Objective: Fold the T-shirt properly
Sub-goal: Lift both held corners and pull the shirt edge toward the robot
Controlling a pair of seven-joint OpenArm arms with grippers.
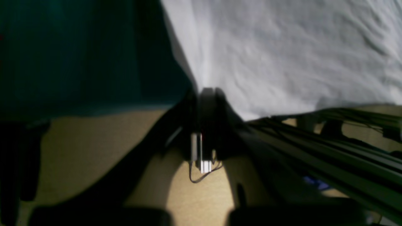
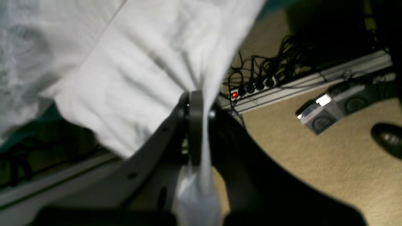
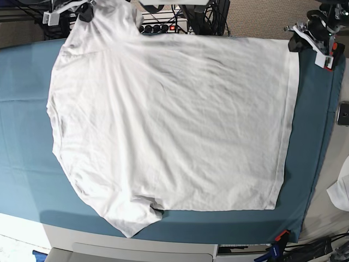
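Observation:
The white T-shirt [image 3: 169, 120] lies spread wide over the teal cloth sheet [image 3: 27, 125], its hem toward the right. My left gripper [image 3: 295, 44] is at the far right corner, shut on the hem corner; the left wrist view shows its dark fingers [image 1: 208, 94] pinched on the T-shirt's [image 1: 282, 56] edge. My right gripper [image 3: 86, 11] is at the far left, shut on the sleeve end. In the right wrist view the T-shirt [image 2: 141, 69] runs between the closed fingers [image 2: 195, 103], and a tail hangs below them.
A power strip [image 2: 251, 88] with a red light and tangled cables lie on the beige floor behind the table, next to grey boxes [image 2: 323, 116] and a black shoe [image 2: 388, 136]. A small white scrap [image 3: 341, 191] and a dark device [image 3: 343, 113] sit at the table's right edge.

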